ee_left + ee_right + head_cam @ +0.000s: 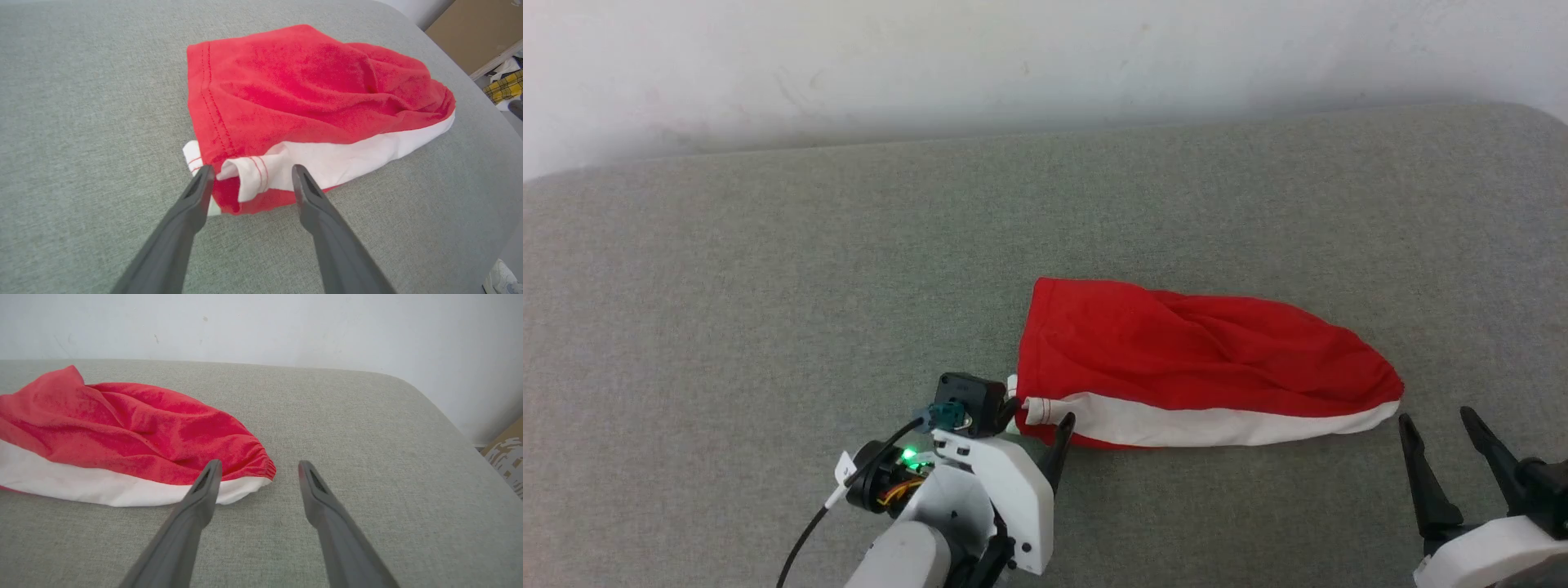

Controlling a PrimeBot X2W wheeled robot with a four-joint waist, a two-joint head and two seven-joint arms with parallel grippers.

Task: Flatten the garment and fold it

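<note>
On the grey tabletop (768, 286), left to right. Left hand (252, 170): fingers spread wide, straddling the garment's curled white left corner, gripping nothing. Garment (1184, 351), centre-right: probably light, limp and clingy; best taken at the stitched left hem and the gathered right end. Bright red shorts, broad white near band, rumpled. Right hand (1436, 416): wide, empty, just beside the gathered end.

One garment (122, 424) end (right wrist view) off-edge.
</note>
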